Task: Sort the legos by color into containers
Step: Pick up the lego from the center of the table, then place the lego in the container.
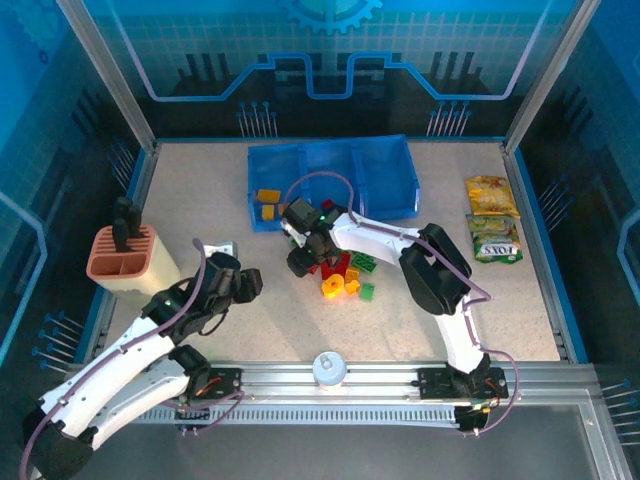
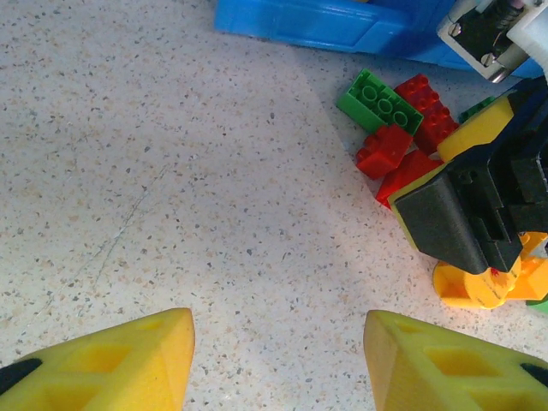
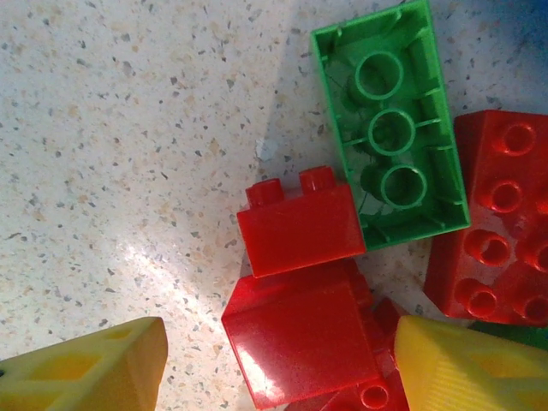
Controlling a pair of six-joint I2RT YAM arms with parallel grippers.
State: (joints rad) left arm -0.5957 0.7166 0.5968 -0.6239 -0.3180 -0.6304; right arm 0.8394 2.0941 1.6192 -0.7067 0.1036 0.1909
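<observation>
Reaching into the lego pile, the right gripper (image 3: 278, 375) hangs half open and empty, a smooth red brick (image 3: 300, 342) lying between its fingertips, beside an upturned green brick (image 3: 390, 128). Next it probably must lower, pinch that red brick alone, and carry it to the blue tray (image 1: 385, 168) just behind the pile.

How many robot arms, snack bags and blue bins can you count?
Robot arms: 2
Snack bags: 2
Blue bins: 1
Total: 5
</observation>
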